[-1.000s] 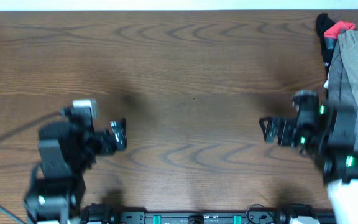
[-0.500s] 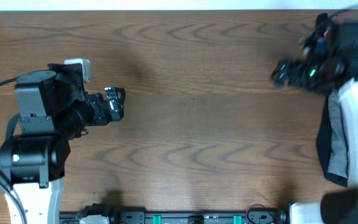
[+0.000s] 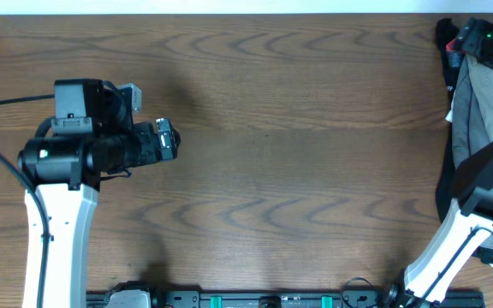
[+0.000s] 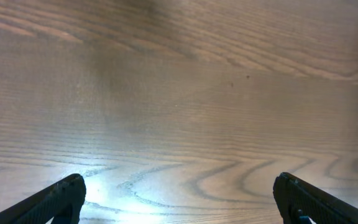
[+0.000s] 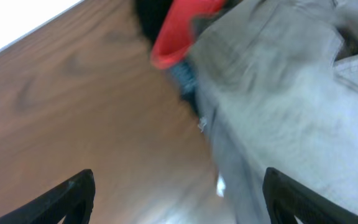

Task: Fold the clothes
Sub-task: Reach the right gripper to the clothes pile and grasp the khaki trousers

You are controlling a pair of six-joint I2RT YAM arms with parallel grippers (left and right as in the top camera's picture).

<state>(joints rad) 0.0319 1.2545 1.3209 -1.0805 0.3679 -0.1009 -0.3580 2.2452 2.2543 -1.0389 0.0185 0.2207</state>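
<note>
The clothes, khaki shorts (image 3: 488, 84), lie in a heap at the table's far right edge; in the right wrist view they (image 5: 278, 106) fill the right half, blurred. My right gripper (image 3: 472, 43) hovers over the heap's far end, next to a black and red cloth (image 3: 452, 36). Its jaws (image 5: 179, 202) stand open, straddling the shorts' left edge with nothing clamped. My left gripper (image 3: 168, 137) is open over bare wood on the left, far from the shorts; its view (image 4: 179, 202) holds only tabletop.
A darker grey garment (image 3: 462, 141) lies under and in front of the shorts. The red cloth (image 5: 182, 34) shows by the table's back edge. My right arm (image 3: 486, 184) stretches along the right side over the heap. Bare wooden tabletop (image 3: 298, 154) spans the middle.
My right arm has swung from the front right up to the far right corner, over the heap. My left arm has edged forward and shifted slightly right, its gripper still open.
</note>
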